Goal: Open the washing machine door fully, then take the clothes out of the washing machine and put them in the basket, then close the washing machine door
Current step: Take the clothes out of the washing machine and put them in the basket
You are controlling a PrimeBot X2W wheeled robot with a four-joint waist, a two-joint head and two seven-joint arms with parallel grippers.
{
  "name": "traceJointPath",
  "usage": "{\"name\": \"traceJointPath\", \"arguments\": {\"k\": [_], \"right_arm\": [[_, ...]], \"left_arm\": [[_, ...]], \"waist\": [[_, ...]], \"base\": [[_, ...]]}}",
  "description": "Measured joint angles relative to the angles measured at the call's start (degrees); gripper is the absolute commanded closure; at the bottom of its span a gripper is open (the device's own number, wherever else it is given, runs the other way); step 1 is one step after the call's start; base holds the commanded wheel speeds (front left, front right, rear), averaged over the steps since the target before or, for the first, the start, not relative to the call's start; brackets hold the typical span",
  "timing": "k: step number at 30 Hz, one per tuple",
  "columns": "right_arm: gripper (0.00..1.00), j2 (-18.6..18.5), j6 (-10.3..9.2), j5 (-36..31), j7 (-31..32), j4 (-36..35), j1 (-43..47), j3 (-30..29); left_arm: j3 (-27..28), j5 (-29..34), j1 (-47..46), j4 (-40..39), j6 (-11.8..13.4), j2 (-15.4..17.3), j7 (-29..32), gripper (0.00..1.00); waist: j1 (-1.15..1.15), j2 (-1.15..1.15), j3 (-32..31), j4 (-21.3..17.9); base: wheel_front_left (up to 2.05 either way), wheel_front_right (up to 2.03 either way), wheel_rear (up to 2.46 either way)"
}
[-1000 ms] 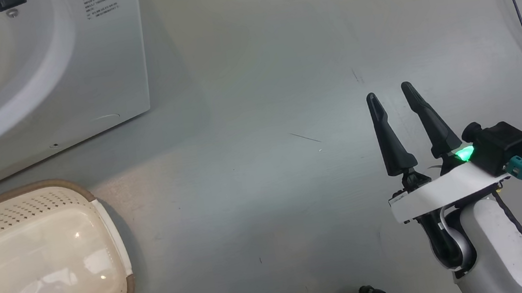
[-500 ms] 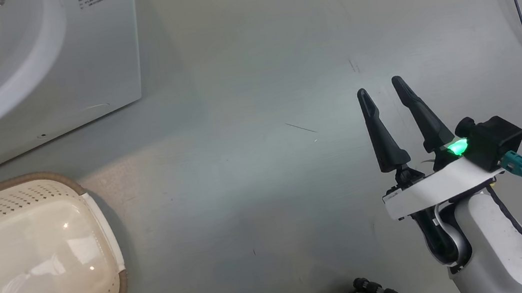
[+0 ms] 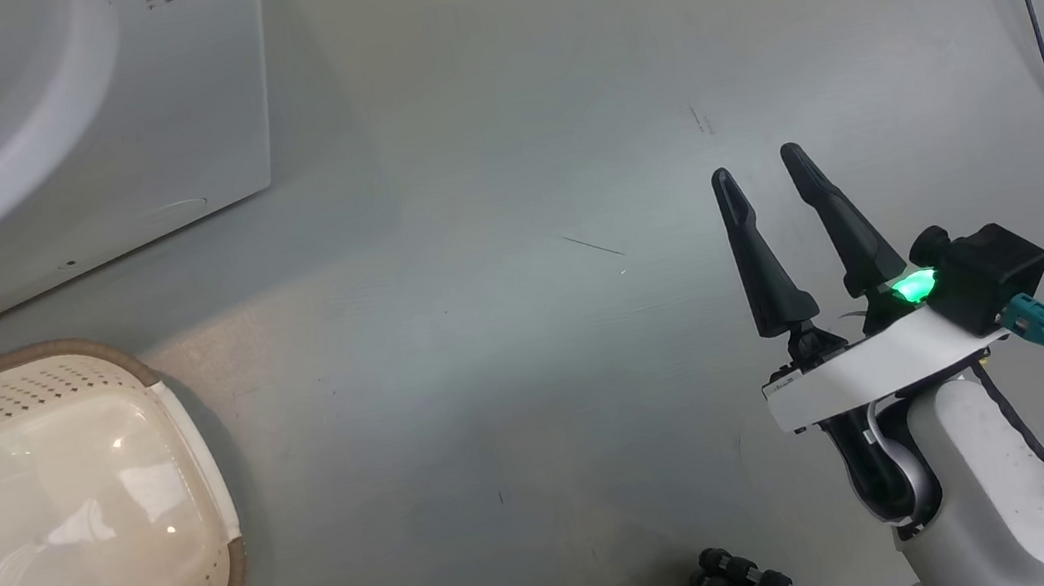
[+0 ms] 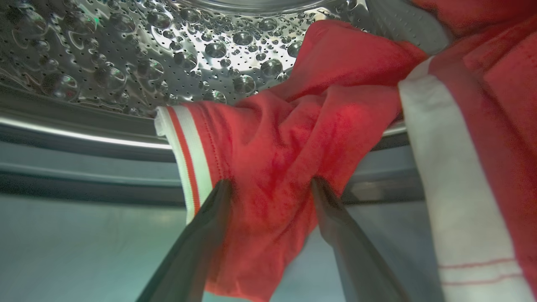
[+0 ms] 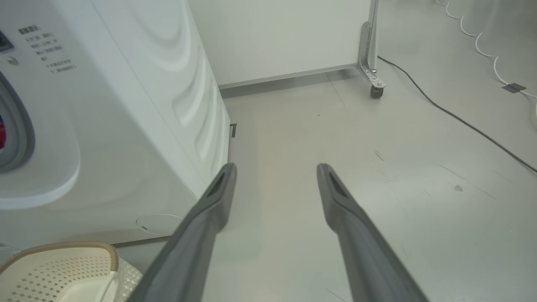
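Washing machine: a white front-loader on the robot's left, its front facing the basket. I judge its mouth to be open, since cloth spills out of it.
Floor: pale grey, and it carries the machine and the basket.
Drum: perforated steel, seen behind the clothes in the left wrist view.
Basket: cream with a brown rim, on the floor just in front of the machine. The part that shows is empty. It probably sits there so each garment needs only a short carry.
Clothes: red with white trim, draped from the drum out over its edge. The hanging fold's long axis runs from the drum toward the left hand, and its striped hem is at that view's left.
Left hand: fingers apart, one on each side of the fold, not pinching it. It is likely set across the fold so that closing gathers it.
Right hand: fingers apart and empty, over bare floor well apart from the basket, probably parked clear.
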Motion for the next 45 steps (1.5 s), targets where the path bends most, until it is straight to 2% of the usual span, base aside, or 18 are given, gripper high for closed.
{"name": "traceJointPath", "arguments": {"k": [1, 2, 3, 4, 14, 25, 30, 45], "right_arm": [[0.00, 0.0, 0.00, 0.0, 0.0, 0.0, -0.1, 0.0], [0.00, 0.0, 0.00, 0.0, 0.0, 0.0, -0.3, -0.1], [0.00, 0.0, 0.00, 0.0, 0.0, 0.0, -0.4, -0.1], [0.00, 0.0, 0.00, 0.0, 0.0, 0.0, -0.5, -0.2], [0.00, 0.0, 0.00, -0.1, 0.0, 0.4, -1.1, -0.9], [0.00, -0.3, 0.00, -0.9, 0.0, 1.3, -1.1, -2.4], [0.00, -0.9, 0.00, -1.7, 0.0, 1.5, -1.2, -3.6], [0.00, -3.2, 0.00, -3.2, 0.0, 2.8, 2.2, -6.6]], "left_arm": [[0.3, 0.0, -0.2, 0.1, 0.0, -0.1, 0.0, 0.00], [0.4, 0.0, -0.3, 0.2, 0.0, -0.1, 0.0, 0.52], [0.5, 0.0, -0.5, 0.3, 0.0, -0.3, 0.0, 0.96], [0.5, 0.0, -0.7, 0.5, 0.0, -0.4, 0.0, 1.00], [0.4, 0.0, -1.2, 1.6, 0.0, -2.4, -2.7, 1.00], [-0.9, -1.1, -1.2, 3.3, 0.0, -6.4, -11.5, 1.00], [-2.1, -2.5, -0.5, 4.4, 0.0, -9.2, -16.0, 1.00], [-4.6, -6.1, 8.3, 7.2, -4.0, -16.2, -27.9, 1.00]], "waist": [[0.00, 0.00, 0.1, 0.0], [0.00, 0.00, 0.1, -0.1], [0.00, 0.00, 0.2, -0.1], [0.00, 0.00, 0.2, -0.1], [0.00, 0.00, -0.4, 0.4], [0.00, 0.00, -4.3, 1.9], [0.00, 0.00, -7.0, 2.8], [0.00, 0.00, -16.2, 7.0]], "base": [[0.00, 0.00, 0.00], [0.00, 0.00, 0.00], [0.00, 0.00, 0.00], [0.00, 0.00, 0.00], [0.00, 0.00, 0.00], [0.00, 0.00, 0.00], [0.00, 0.00, 0.00], [0.00, 0.00, 0.00]]}}
